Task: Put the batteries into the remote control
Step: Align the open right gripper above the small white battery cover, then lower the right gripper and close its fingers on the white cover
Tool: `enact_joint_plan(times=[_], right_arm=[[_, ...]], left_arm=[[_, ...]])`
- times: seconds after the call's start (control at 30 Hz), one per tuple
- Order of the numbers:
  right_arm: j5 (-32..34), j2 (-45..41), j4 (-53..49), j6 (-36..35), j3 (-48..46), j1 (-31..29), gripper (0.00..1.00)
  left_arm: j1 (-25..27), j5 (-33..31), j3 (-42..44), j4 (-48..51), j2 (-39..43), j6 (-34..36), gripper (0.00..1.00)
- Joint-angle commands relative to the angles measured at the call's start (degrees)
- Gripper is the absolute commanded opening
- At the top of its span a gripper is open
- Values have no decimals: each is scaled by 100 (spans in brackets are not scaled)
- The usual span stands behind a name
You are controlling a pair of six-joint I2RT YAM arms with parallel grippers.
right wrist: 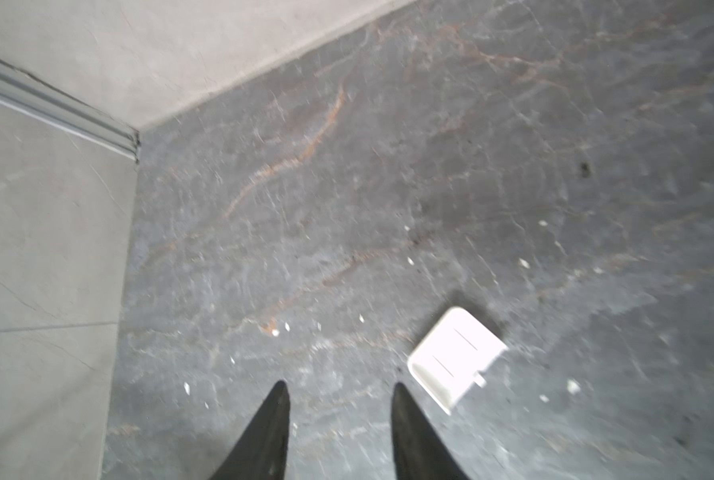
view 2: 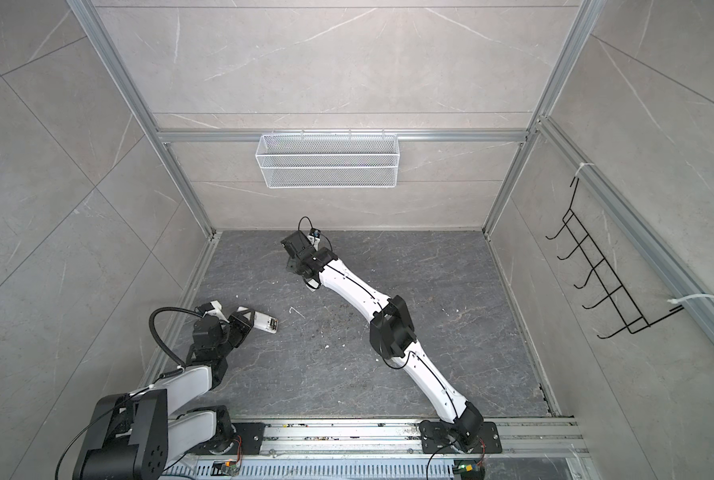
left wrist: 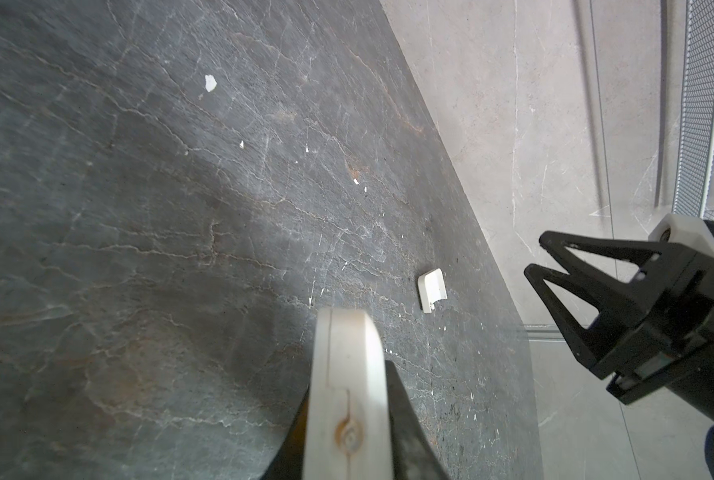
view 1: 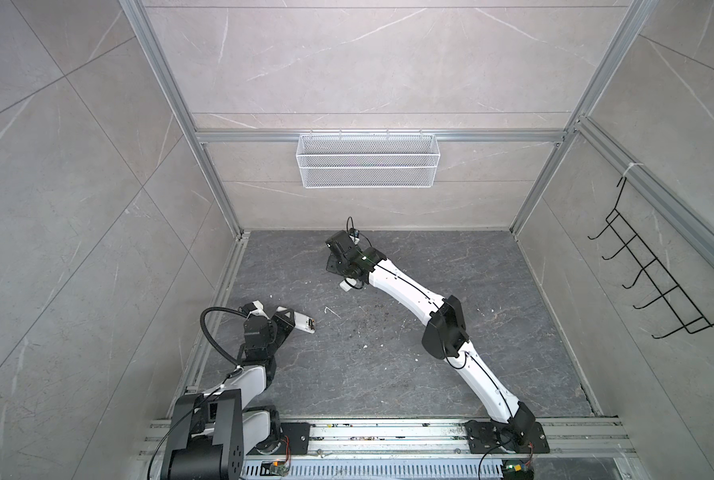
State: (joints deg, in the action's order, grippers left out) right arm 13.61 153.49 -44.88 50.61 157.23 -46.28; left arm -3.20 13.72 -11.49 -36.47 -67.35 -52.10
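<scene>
The remote control [view 1: 305, 323] is a white handset, and my left gripper [view 1: 285, 318] is shut on it just above the dark floor at the left. In the left wrist view the remote control [left wrist: 347, 345] shows edge-on between the black fingers of the left gripper [left wrist: 347, 376]. My right gripper [view 1: 332, 262] hovers near the back of the floor, open and empty; the right wrist view shows the right gripper [right wrist: 340, 385] over bare floor. A small white cover [right wrist: 455, 357] lies beside it, and the left wrist view also shows the cover [left wrist: 432, 289]. The batteries are out of view.
A white mesh basket [view 1: 368, 160] hangs on the back wall and a black wire hook rack [view 1: 658, 266] on the right wall. White specks and a thin bent wire [view 1: 329, 311] litter the floor. An aluminium rail [view 1: 388, 432] runs along the front.
</scene>
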Motion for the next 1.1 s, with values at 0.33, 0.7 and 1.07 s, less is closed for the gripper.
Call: enact_joint_plan(times=[0.33,0.7,1.07], right_arm=[[371,451,-300,71,-196,-35,45],[335,760,-204,-112,17,-45,44],[199,989,-55,-174,-23,-46,42]], left_arm=[[-14,111,-258,-376,-49,-1,0],[-13,132,-257,-371,-55,-7,0],[-14,131,-258,-371,-49,-3,0]])
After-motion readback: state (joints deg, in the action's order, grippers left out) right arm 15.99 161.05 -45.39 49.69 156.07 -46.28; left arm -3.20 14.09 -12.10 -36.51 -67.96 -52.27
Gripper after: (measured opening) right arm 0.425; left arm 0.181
